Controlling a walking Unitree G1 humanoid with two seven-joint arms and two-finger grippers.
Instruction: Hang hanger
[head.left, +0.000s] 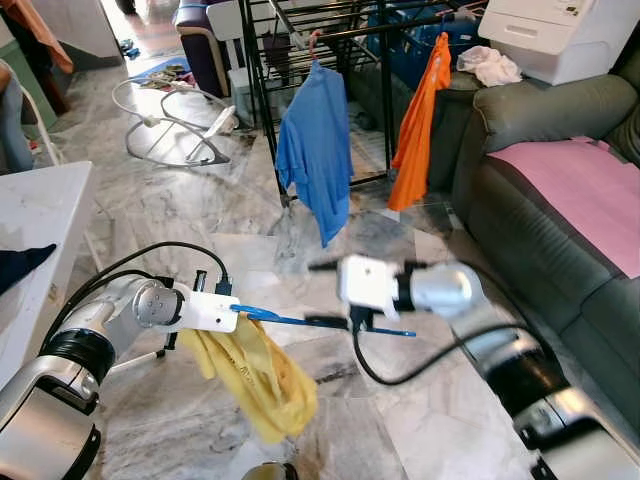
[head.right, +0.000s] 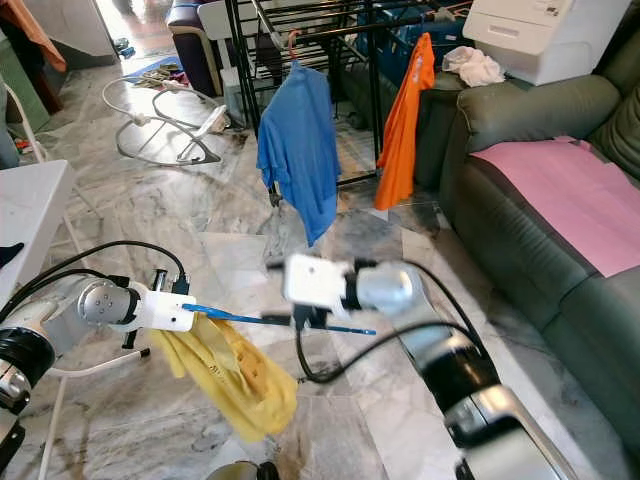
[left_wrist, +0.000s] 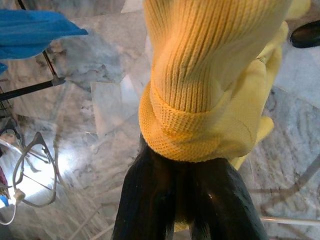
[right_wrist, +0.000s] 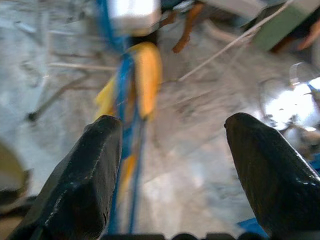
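My left pincer (head.left: 232, 312) is closed on one end of the blue hanger (head.left: 300, 320), with the yellow sweater (head.left: 255, 375) bunched right at the fingers (left_wrist: 150, 200) (the left wrist view shows ribbed knit pressed against them). The hanger sticks out roughly level in front of me, high above the marble floor (head.left: 180, 200), and the sweater droops off it in a loose heap.

My right pincer (right_wrist: 172, 165) is wide open and holds nothing. It sits just beside the hanger's free end, the blue bar running close along one finger (right_wrist: 80, 180).

The drying rack (head.left: 300, 30) stands well ahead, near the sofa (head.left: 540, 190), already carrying a blue shirt (head.left: 315, 150) and an orange one (head.left: 420, 120).

Handling, as I judge it:
- Hanger looks thin, light, stiff plastic. Smooth, so it may twist in a pinch.
- Sweater is soft and heavier than the hanger. Its weight hangs towards my left side and could slide off.
- Best hold is on bare bar, clear of the knit, or near the hook (I cannot make out the hook here).
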